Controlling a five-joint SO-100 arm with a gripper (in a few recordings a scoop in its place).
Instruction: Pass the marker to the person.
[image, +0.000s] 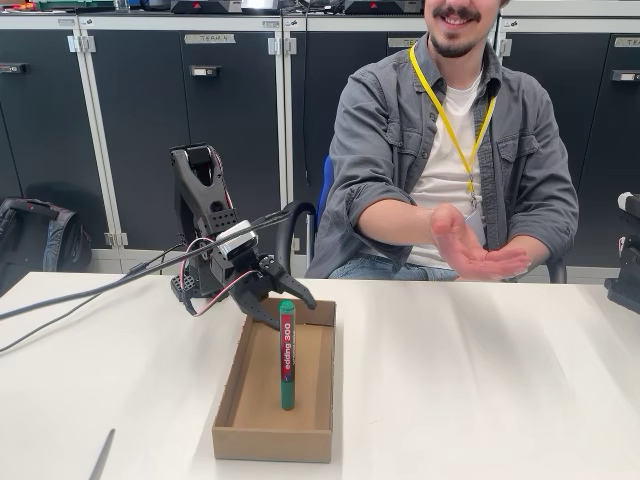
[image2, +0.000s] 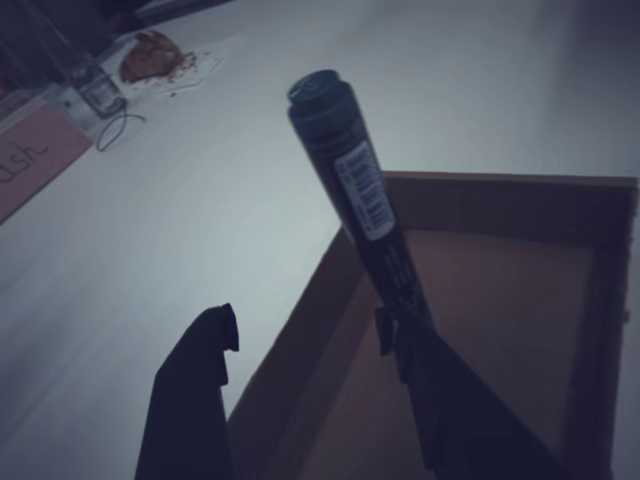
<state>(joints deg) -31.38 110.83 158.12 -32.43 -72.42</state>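
The green marker (image: 287, 360) with its red label band stands nearly upright in a shallow cardboard box (image: 255, 440), lower end on the box floor. My gripper (image: 284, 308) is at the marker's top end. In the wrist view the marker (image2: 350, 180) rests against the right finger (image2: 440, 400), and the left finger (image2: 200, 380) stands well apart from it, so the gripper (image2: 310, 335) is open. The person (image: 450, 150) sits behind the table and holds an open hand (image: 475, 255), palm up, above the far edge, to the right of my arm.
The white table (image: 480, 380) stretches right of the box. A black cable (image: 90, 295) runs from my arm off to the left. Black equipment (image: 628, 270) stands at the right edge. In the wrist view, small items (image2: 100, 85) lie at the far corner.
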